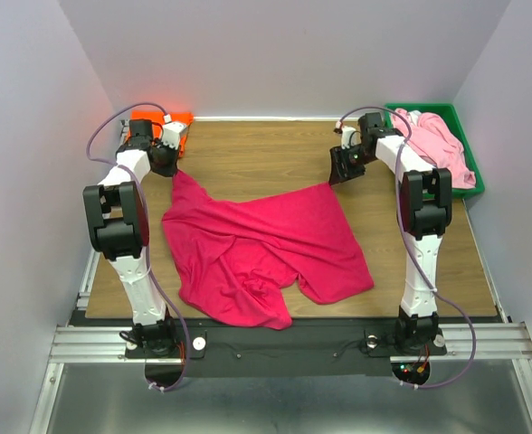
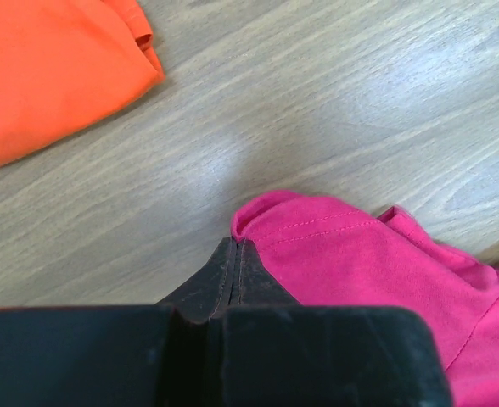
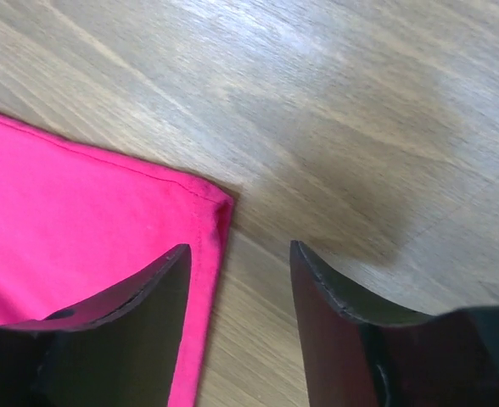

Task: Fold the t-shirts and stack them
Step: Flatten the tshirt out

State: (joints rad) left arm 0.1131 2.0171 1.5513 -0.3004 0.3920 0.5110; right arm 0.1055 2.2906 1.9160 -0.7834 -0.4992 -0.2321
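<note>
**Left claw clamping, right claw standing open at the crimson t-shirt**

**Top view.** The left claw is holding its jaws shut at the far left corner of the crimson t-shirt. The cloth is running up to a point there, so the corner is judged to be pinched. The right claw is hanging spread at the far right corner. The shirt is lying rumpled across the middle of the table, with its near part bunching at the near edge. The orange t-shirt is lying far left, just beyond the left claw. The pale pink t-shirt is sitting heaped in the green tray, far right.

**Left wrist view.** The fingers are pressing flat together with no gap. The hemmed crimson corner is sitting at their tips.

**Right wrist view.** The jaws are standing apart. One finger is hovering over cloth and the other over bare wood, with the hemmed corner lying just ahead between them.

**Procedure.**
1. Advance the right claw until the corner is sitting well inside the jaws, not only at the hem edge.
2. Close firmly.
3. Raise both claws evenly, keeping the far edge taut so the body is hanging flat before folding.
</note>
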